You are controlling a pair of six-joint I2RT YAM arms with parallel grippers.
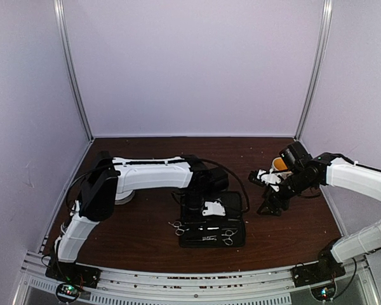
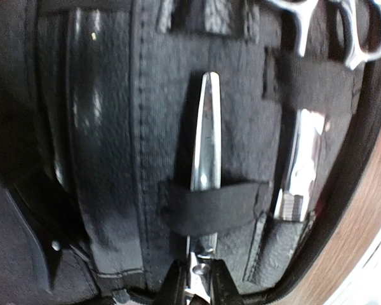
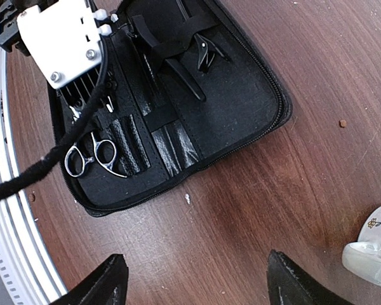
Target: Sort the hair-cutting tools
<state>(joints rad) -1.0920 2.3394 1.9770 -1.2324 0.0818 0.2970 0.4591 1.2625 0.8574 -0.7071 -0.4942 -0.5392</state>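
Observation:
The black zip case (image 1: 213,230) lies open in the middle of the table. My left gripper (image 1: 209,216) reaches down into it. In the left wrist view the gripper (image 2: 198,281) is shut on a silver scissors (image 2: 206,136) near its pivot. The blade lies under an elastic band. Its ring handles (image 3: 89,155) show in the top external view. A second silver scissors (image 2: 301,165) sits beside it in a pocket, rings (image 2: 362,32) at the far end. Two black pieces (image 3: 200,54) lie in the case's other half. My right gripper (image 3: 197,279) is open and empty over bare wood, right of the case (image 3: 241,101).
A white patterned object (image 3: 374,254) sits on the table at the lower right of the right wrist view. The left arm's black cable (image 3: 44,165) hangs across the case. The metal rail (image 1: 190,283) runs along the near table edge. Walls enclose the other sides.

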